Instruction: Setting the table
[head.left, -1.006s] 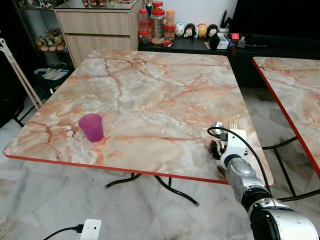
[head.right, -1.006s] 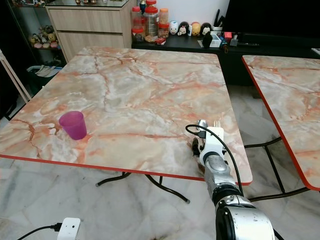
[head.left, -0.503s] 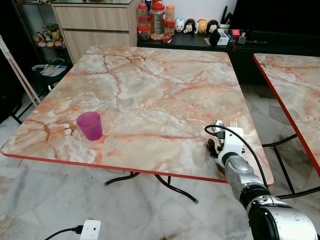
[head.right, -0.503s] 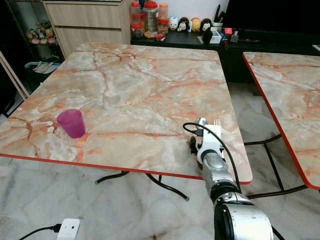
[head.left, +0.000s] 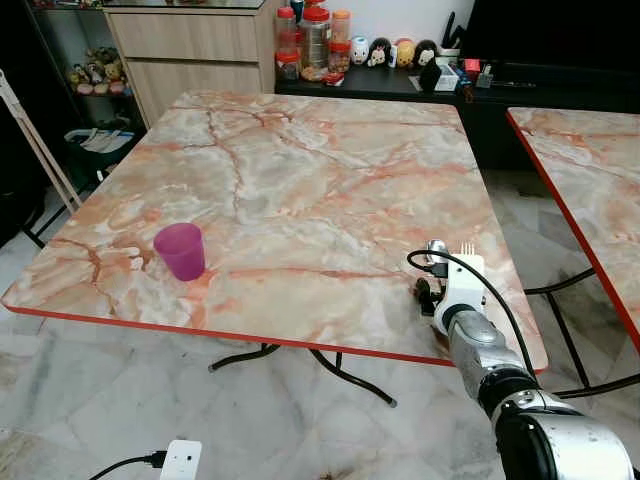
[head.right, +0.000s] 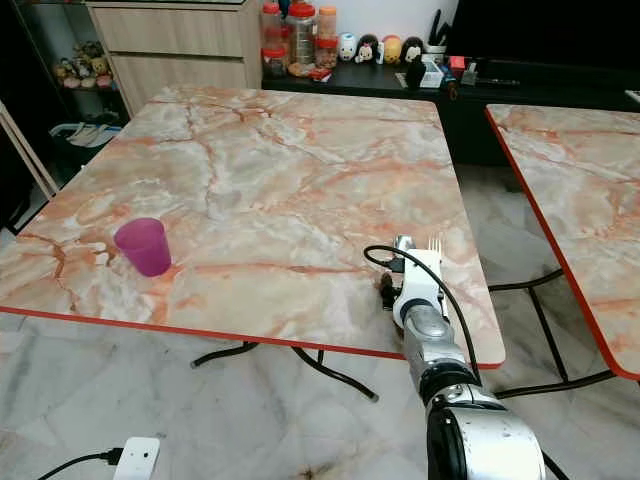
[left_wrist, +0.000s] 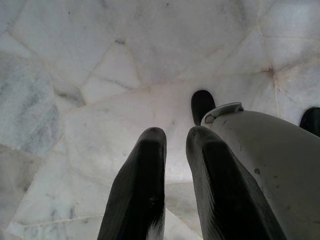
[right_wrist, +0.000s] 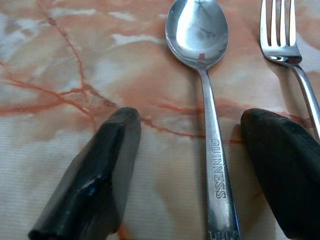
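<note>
Two pieces of cutlery sat side by side on the marble table (head.left: 300, 160), near its front right corner: a spoon (right_wrist: 207, 125) stamped GUINNESS on the handle and a fork (right_wrist: 290, 55) just beside it, bowl and tines pointing the same way. The right gripper (right_wrist: 190, 165) hovered low over them with its fingers spread wide apart, the spoon handle running between them and not touching either. The fork ran alongside the outer finger. A purple cup (head.left: 181, 251) stood upright way over on the front left of the table. The left gripper (left_wrist: 175, 145) hung over the pale floor, fingers nearly together.
</note>
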